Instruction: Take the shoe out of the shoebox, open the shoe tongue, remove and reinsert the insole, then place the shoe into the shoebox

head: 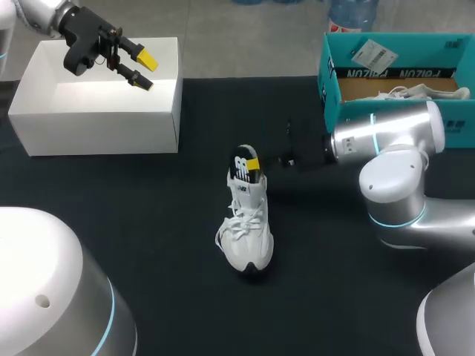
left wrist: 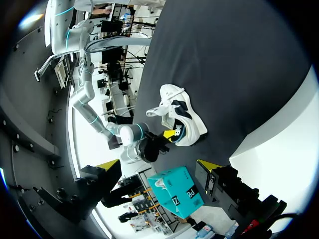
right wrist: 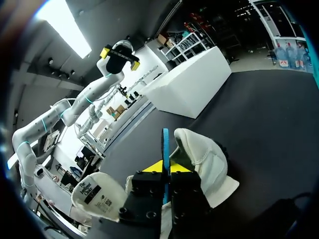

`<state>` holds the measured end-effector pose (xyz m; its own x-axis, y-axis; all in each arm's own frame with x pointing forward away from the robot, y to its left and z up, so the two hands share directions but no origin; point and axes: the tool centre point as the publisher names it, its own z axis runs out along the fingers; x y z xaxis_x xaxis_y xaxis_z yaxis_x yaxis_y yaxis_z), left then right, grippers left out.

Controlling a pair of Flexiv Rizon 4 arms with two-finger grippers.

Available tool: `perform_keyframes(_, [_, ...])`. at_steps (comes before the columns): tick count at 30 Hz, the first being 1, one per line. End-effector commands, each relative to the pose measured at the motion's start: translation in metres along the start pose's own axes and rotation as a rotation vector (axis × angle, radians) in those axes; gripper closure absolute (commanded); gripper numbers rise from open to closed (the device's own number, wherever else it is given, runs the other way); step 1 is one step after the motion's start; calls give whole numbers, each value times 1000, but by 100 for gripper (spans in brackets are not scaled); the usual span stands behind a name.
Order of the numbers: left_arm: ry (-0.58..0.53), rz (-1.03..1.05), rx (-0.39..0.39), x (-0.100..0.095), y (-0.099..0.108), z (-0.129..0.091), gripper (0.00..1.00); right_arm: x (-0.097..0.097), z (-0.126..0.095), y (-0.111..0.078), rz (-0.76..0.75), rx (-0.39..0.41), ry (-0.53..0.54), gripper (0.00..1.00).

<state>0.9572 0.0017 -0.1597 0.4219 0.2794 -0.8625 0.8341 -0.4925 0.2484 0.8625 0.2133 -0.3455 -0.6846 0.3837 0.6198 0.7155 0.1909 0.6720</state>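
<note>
1. One white sneaker (head: 249, 230) stands on its sole in the middle of the black table (head: 148, 245), out of the teal shoebox (head: 386, 48) at far right. Its toe points near and its laces lie loose.
2. Right gripper (right wrist: 166, 168), reaching in from the right at the shoe's heel opening, is clamped on a thin blue-edged sheet standing on edge, judged to be the insole (right wrist: 165, 142). How much of it sits inside the shoe cannot be told.
3. Left gripper (head: 145, 69) hangs with fingers spread, holding nothing, above the white box (head: 104, 111) at far left, well apart from the shoe.
4. A second white shoe (head: 415, 93) lies in the shoebox.
5. Handling, as a judgement: the insole looks light and floppy and is likely to buckle if pushed from one end, so a pinch near its heel edge suits it. The sneaker seems light, soft in the upper and stiff at the sole. The heel collar offers the firmest hold, and the free laces could snag.
</note>
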Motion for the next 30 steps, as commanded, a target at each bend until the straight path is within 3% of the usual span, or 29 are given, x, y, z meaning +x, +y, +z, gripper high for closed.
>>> perform_keyframes(1, [4, 0, 2, -1, 0, 0, 0, 6, 5, -14, 12, -15, -5, 100])
perform_keyframes(7, [4, 0, 2, -1, 0, 0, 0, 8, 4, -19, 27, -20, -8, 100])
perform_keyframes(8, [4, 0, 2, -1, 0, 0, 0, 8, 4, -18, 27, -21, -9, 92])
perform_keyframes(9, [4, 0, 2, -1, 0, 0, 0, 9, 3, -16, 24, -22, -10, 75])
perform_keyframes(11, [4, 0, 2, -1, 0, 0, 0, 8, 0, -12, 7, -25, -16, 58])
perform_keyframes(14, [4, 0, 2, -1, 0, 0, 0, 5, -3, -1, -17, -25, -25, 53])
perform_keyframes(22, [4, 0, 2, -1, 0, 0, 0, -9, 1, 19, -48, 0, -7, 56])
perform_keyframes(25, [4, 0, 2, -1, 0, 0, 0, -12, 3, 19, -47, 5, 0, 62])
perform_keyframes(27, [4, 0, 2, -1, 0, 0, 0, -13, 4, 17, -42, 10, 6, 78])
perform_keyframes(28, [4, 0, 2, -1, 0, 0, 0, -13, 4, 16, -38, 12, 8, 100])
perform_keyframes(30, [4, 0, 2, -1, 0, 0, 0, -12, 4, 12, -29, 15, 6, 100])
